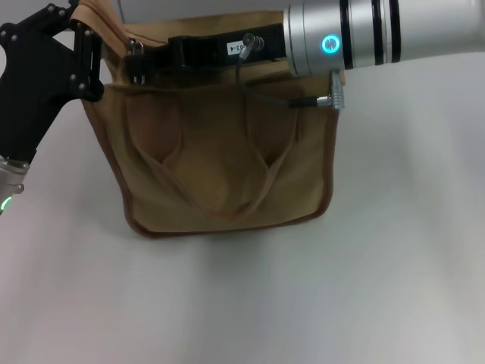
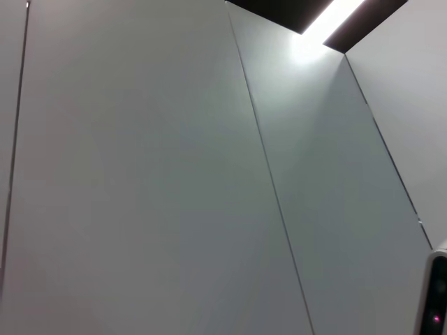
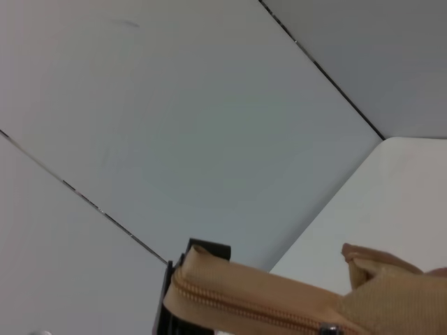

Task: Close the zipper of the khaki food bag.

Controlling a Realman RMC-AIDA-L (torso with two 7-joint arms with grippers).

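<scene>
My right gripper [image 1: 144, 57] lies across the khaki food bag [image 1: 220, 167] top, by the zipper [image 3: 237, 307]; grip state undeterminable. My left gripper [image 1: 79, 53] meets the bag's corner. Risk: pull slips, fabric bunches, stalling closure.

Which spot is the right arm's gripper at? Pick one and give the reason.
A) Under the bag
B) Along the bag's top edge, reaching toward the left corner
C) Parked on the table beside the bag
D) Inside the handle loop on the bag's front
B: in the head view the right gripper lies across the top of the khaki food bag, its tip near the corner where the left gripper sits.
</scene>
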